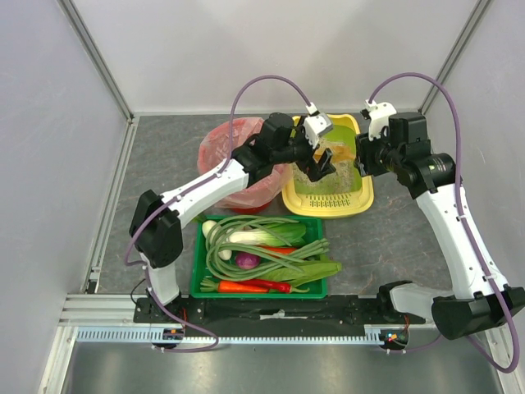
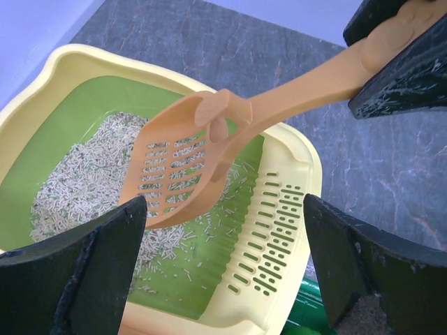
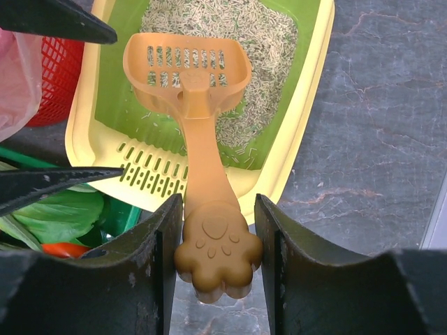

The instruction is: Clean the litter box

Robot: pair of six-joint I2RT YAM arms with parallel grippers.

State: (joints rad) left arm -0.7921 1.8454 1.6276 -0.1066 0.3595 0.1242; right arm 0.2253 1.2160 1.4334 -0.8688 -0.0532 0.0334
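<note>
The yellow litter box [image 1: 354,203] with a green lining and grey-beige litter stands at the back centre-right. It also shows in the left wrist view [image 2: 297,150] and the right wrist view [image 3: 307,125]. My right gripper [image 3: 218,209] is shut on the paw-shaped handle end of an orange slotted scoop [image 3: 187,70]. The scoop head [image 2: 181,181] hangs tilted over the litter, near the box's middle. My left gripper [image 2: 223,209] is open and empty, above the box. In the top view the left gripper [image 1: 316,164] and right gripper [image 1: 361,160] are close together over the box.
A red bin with a pink bag [image 1: 234,160] stands just left of the litter box. A green tray of vegetables [image 1: 258,254] lies in front, touching the box's near edge. Grey walls enclose the dark table [image 1: 394,238].
</note>
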